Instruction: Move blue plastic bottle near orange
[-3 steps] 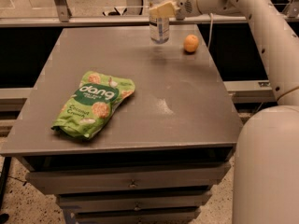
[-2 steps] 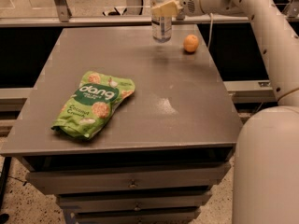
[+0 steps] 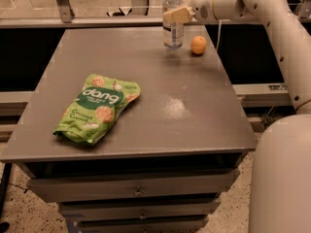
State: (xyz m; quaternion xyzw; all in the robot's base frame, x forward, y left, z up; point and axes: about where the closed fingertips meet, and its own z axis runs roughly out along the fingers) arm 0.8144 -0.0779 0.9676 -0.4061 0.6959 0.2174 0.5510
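- The gripper (image 3: 171, 15) is at the table's (image 3: 160, 91) far edge, fingers closed around the bottle (image 3: 172, 35).
- The bottle is upright, just beside the orange (image 3: 198, 44).
- A green bag (image 3: 97, 108) lies well apart, nearer the front.

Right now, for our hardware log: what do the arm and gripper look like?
The arm is glossy white with rounded links and a thin pale cable. The gripper, at the blue plastic bottle far across the table, is tan and blocky.
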